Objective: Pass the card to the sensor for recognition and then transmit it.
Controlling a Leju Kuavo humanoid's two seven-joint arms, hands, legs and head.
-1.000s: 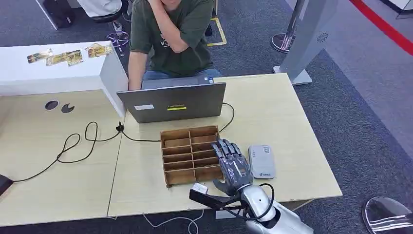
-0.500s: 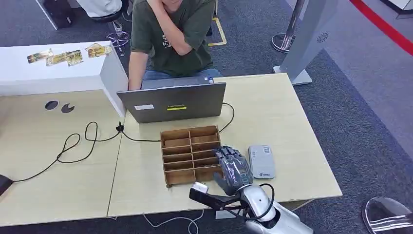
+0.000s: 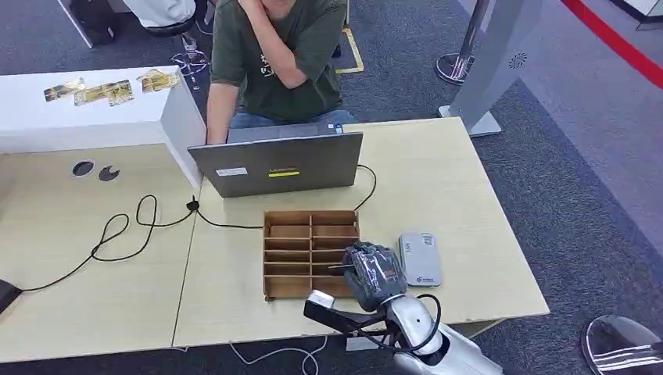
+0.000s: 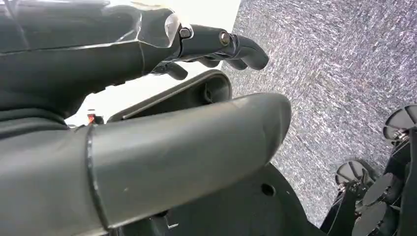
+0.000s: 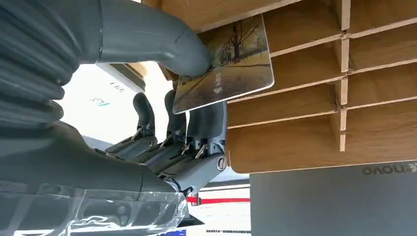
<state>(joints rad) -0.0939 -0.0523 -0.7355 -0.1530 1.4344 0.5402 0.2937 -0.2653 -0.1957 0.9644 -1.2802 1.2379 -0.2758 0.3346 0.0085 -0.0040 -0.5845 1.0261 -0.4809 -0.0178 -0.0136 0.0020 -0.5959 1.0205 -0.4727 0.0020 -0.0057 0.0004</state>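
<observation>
A pale wooden table [image 3: 438, 180] fills the head view, with one person [image 3: 274, 55] seated behind one open grey laptop [image 3: 277, 164] at its far edge; one white counter [image 3: 86, 117] stands to the left, carrying a few gold-coloured cards [image 3: 98, 92]; one black cable [image 3: 125, 230] loops across the tabletop; one wooden organizer [image 3: 301, 254], split into two columns of slots, sits near the table's front edge; one flat grey card sensor [image 3: 421, 259] lies just beside it on the right; the right hand [image 3: 374, 273] rests between the two, at the organizer's right side, its fingers curled in; in the right wrist view the thumb [image 5: 162, 42] presses one card [image 5: 231, 64], printed with trees, against the fingers [image 5: 206, 123] beneath it, so the hand holds the card at the organizer's slots; the left hand [image 4: 147, 98] hangs over grey carpet, fingers bent and apart, holding nothing.
</observation>
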